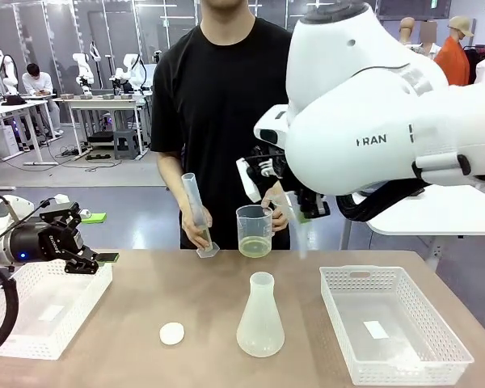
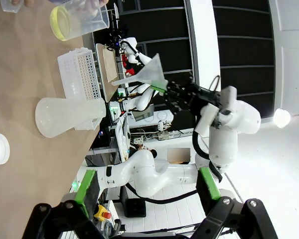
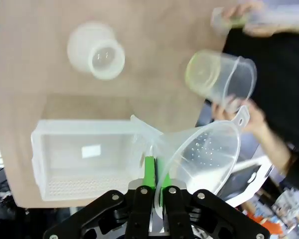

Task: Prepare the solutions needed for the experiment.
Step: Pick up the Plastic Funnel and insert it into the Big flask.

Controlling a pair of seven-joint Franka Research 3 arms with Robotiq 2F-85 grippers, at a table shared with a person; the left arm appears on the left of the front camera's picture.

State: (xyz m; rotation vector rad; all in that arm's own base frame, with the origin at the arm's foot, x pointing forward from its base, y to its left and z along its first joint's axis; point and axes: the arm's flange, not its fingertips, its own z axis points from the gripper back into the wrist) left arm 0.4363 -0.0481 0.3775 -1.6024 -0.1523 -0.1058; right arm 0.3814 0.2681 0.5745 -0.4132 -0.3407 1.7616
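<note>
The right gripper is pinched shut on the rim of a clear funnel. It holds the funnel in the air near the person's beaker, well apart from the conical flask standing upright on the worktop. The solutions lie as a shallow yellow-green pool in that beaker's bottom, in the person's hand. The step now seems to be seating the funnel: bring its spout plumb over the flask's narrow mouth, lower it gently, and keep it level so the light flask does not tip. The left gripper hangs spread wide and empty above the left basket. In the front view the arm's bulk covers the grip and the spout is faint. Whether the cylinder in the person's other hand holds liquid I cannot tell.
</note>
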